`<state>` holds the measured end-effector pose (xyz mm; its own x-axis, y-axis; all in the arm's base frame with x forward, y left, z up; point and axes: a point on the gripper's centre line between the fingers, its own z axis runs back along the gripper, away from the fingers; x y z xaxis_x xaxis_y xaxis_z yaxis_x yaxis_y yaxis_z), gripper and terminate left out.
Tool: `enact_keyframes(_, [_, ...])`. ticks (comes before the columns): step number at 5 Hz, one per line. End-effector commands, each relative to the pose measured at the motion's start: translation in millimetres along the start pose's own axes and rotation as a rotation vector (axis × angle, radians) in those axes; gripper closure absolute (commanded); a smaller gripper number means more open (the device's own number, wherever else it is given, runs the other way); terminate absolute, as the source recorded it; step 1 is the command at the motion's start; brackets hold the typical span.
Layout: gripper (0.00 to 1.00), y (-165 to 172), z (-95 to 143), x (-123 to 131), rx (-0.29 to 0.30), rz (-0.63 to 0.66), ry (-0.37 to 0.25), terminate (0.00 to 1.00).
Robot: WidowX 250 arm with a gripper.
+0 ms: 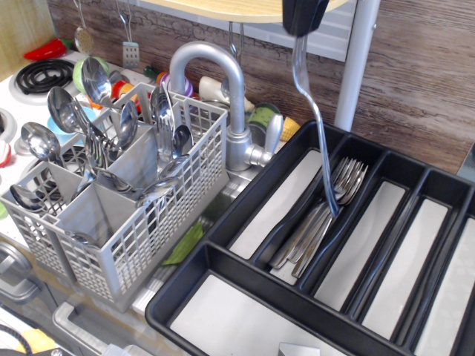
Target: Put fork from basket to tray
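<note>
My gripper [303,22] comes down from the top edge, black, and is shut on the tine end of a silver fork [315,126]. The fork hangs nearly upright, its handle tip reaching down to about [334,211] over the black tray [223,278]. The tip is in or just above the compartment where several forks [319,222] lie. I cannot tell if it touches them. The grey grid basket [148,230] stands at the left, full of spoons [96,81].
A silver faucet [223,89] rises between basket and tray. A grey pole [356,67] stands behind the tray. A stove burner [41,74] and coloured toys sit at the back left. A wooden shelf [245,9] hangs overhead.
</note>
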<state>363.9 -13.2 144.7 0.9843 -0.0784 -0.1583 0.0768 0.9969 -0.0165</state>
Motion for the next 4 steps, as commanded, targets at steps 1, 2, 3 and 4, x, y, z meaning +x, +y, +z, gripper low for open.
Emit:
enact_keyframes(1, [1.0,10,0,-6,0.056,-0.062,-0.099,0.0])
enact_keyframes(2, [1.0,11,-15,-7,0.11,-0.072,-0.053,0.0])
enact_keyframes(3, [1.0,4,-19,-9,0.161,-0.048,-0.008,0.0])
enact_keyframes(4, [1.0,-7,-27,-13,0.141,-0.061,0.049,0.0])
